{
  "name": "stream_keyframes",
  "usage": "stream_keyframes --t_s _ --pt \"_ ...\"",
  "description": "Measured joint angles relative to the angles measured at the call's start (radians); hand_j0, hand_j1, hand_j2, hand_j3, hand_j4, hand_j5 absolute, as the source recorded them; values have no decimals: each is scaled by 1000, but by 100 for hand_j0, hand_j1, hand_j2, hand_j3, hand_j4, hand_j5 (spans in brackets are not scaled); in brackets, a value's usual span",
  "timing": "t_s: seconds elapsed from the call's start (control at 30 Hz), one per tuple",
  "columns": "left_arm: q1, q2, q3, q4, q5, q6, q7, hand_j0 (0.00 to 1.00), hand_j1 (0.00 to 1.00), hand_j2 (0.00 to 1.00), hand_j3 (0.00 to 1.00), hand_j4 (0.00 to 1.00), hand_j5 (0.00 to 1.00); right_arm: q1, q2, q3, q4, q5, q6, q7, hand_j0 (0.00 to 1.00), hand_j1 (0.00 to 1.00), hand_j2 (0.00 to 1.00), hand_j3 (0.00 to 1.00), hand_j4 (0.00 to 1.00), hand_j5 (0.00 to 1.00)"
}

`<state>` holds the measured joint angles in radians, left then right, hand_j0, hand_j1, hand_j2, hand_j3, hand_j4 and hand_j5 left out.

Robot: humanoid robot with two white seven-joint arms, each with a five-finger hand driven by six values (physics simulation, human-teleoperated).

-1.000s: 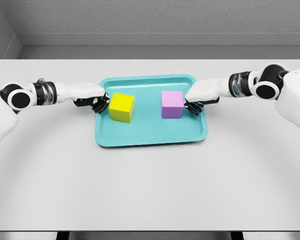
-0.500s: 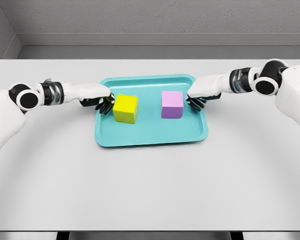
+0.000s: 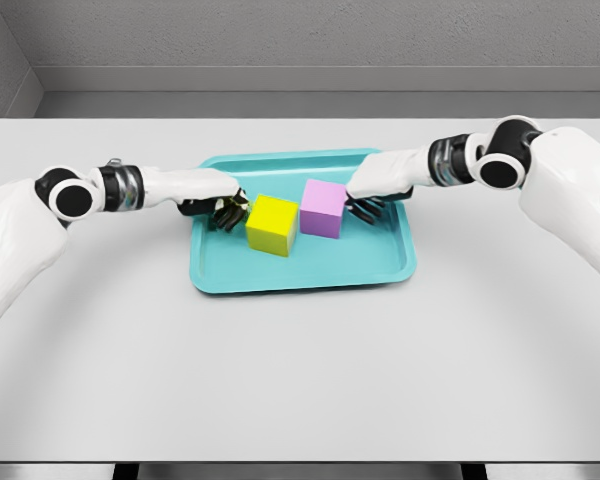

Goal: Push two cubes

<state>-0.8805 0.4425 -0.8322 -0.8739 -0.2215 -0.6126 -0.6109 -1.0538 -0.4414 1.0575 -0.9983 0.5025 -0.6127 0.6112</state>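
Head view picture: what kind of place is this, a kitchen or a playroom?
Neither, probably: it looks like a simulated test bench. A plain grey table against bare grey walls holds only a teal tray with a yellow cube and a purple cube.

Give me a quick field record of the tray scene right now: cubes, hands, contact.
tray: teal, on a grey table
yellow cube: in tray, left of centre
pink cube: in tray, right of the yellow one
cube gap: near corners meet or almost meet; contact cannot be told
left hand: against the yellow cube's left side, fingers curled, holding nothing
right hand: against the pink cube's right side, fingers curled, holding nothing
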Motion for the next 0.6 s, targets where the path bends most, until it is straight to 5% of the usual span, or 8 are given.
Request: stream_keyframes --t_s 0.17,0.37,0.6 --pt "23 148 -6 -101 157 -2 -8 7 7 7 7 7 7 0 -13 -8 14 0 0 0 28 28 28 28 28 28" --pt "29 215 -144 -380 202 -1 -1 7 7 7 7 7 7 0 -51 -44 47 2 -1 0 36 36 36 36 36 36" --pt "34 224 -212 -469 214 -1 0 7 7 7 7 7 7 -3 -63 -56 53 2 -1 0 42 42 42 42 42 42"
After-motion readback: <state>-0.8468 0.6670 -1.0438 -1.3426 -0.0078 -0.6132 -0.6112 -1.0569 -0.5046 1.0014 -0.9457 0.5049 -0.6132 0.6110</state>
